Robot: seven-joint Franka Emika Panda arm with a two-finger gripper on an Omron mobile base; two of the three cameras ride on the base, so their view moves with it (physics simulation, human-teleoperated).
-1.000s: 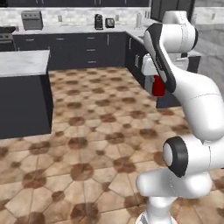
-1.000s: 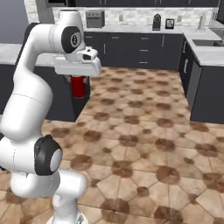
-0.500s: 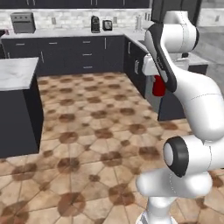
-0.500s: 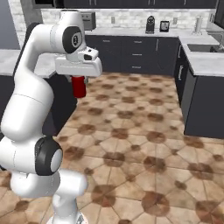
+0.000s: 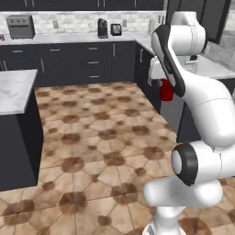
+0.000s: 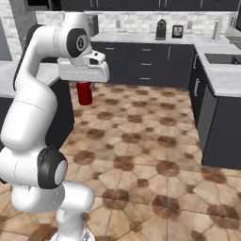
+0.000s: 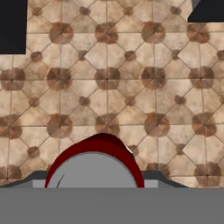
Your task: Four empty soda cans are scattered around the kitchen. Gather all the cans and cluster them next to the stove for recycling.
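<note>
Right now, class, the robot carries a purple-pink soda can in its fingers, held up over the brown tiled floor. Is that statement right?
One detail is wrong: the soda can is red, not purple-pink. The right base view shows it hanging below the hand, held in the fingers over the tiled floor; the hand view shows its red rim too.

Flat, even rendered light, no glare or hard shadows; all views soft and slightly blurred

Tile floor (image 5: 92,133) open, wide passage. Island counter (image 5: 13,92) blocks floor's left side; dark cabinet run (image 5: 82,64) bounds far edge; sink counter (image 6: 221,80) closes right side.
</note>
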